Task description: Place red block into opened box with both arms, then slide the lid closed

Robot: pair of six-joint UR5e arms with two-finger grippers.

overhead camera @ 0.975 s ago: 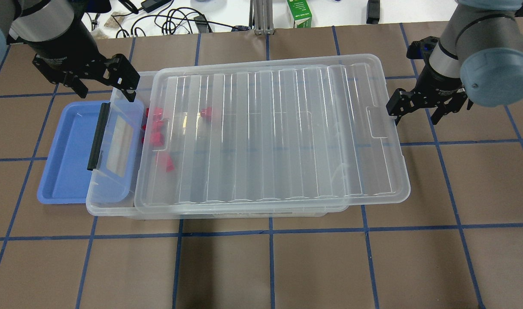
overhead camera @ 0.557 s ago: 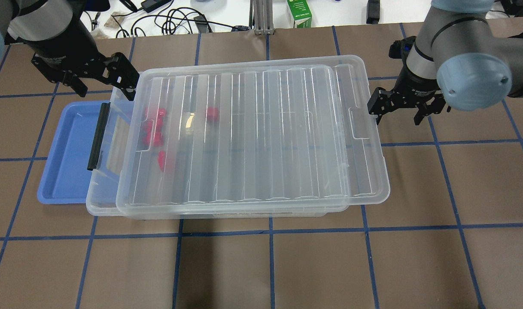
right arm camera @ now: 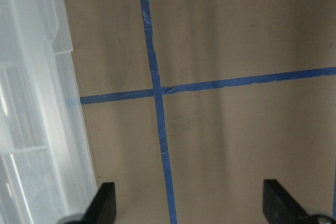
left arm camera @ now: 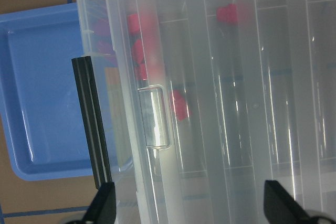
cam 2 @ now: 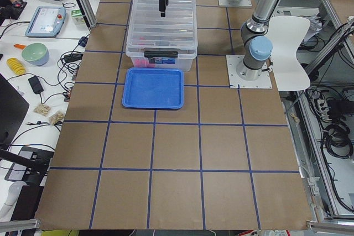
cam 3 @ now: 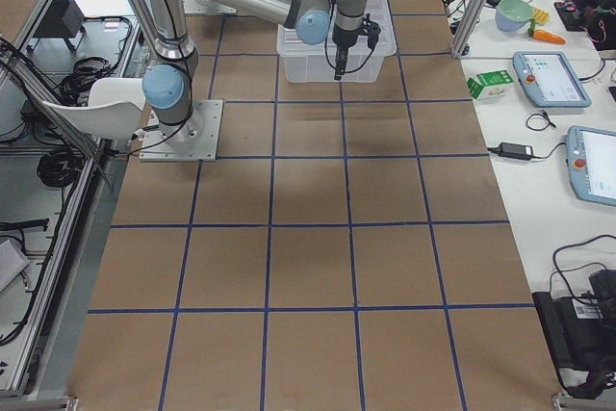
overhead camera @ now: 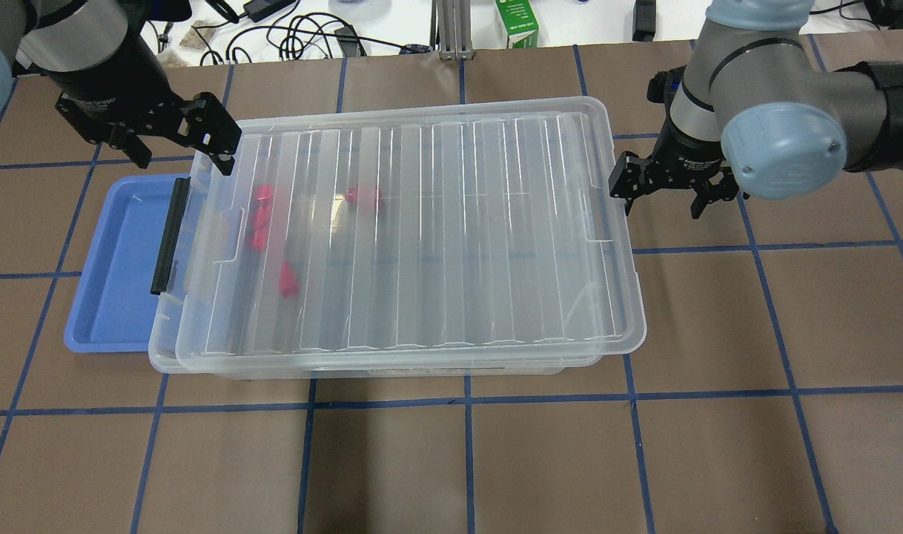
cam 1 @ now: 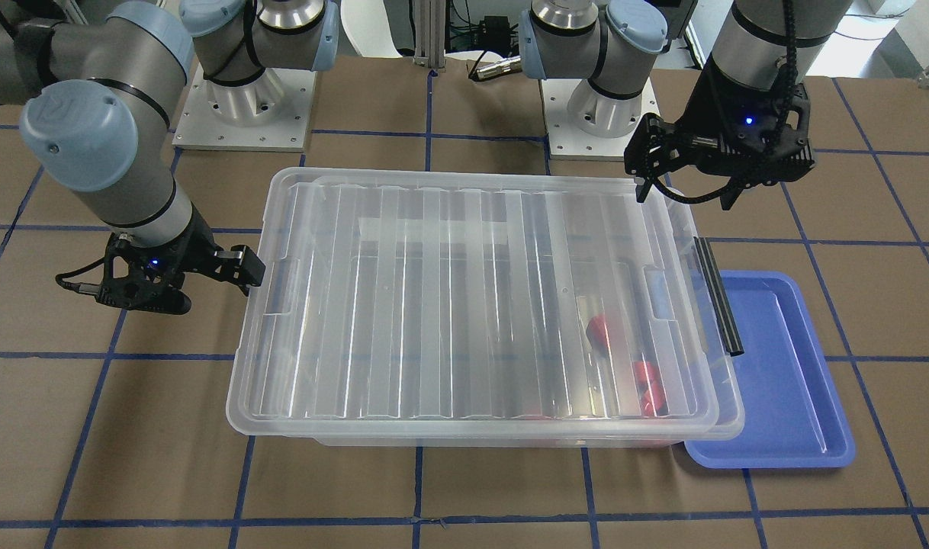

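Since the earlier frames the lid had travelled toward the robot's left across the box, and the right arm had followed it in; the left arm had kept its station.

1. Blue tray: on the bench, tucked partly under the box's left end. It held no blocks.
2. Left gripper: jaws spread wide, holding nothing, poised over the box's far left corner.
3. Red blocks: all inside the box near its left end, visible through the lid. I judged the placing step complete.
4. Lid: it covered nearly the whole box. A narrow strip of rim at the left end remained exposed, and the lid overhung the right end.
5. Right gripper: jaws wide apart, gripping nothing, one finger against the lid's right edge.

Remaining, in my judgement: a short final push and seating the lid square.
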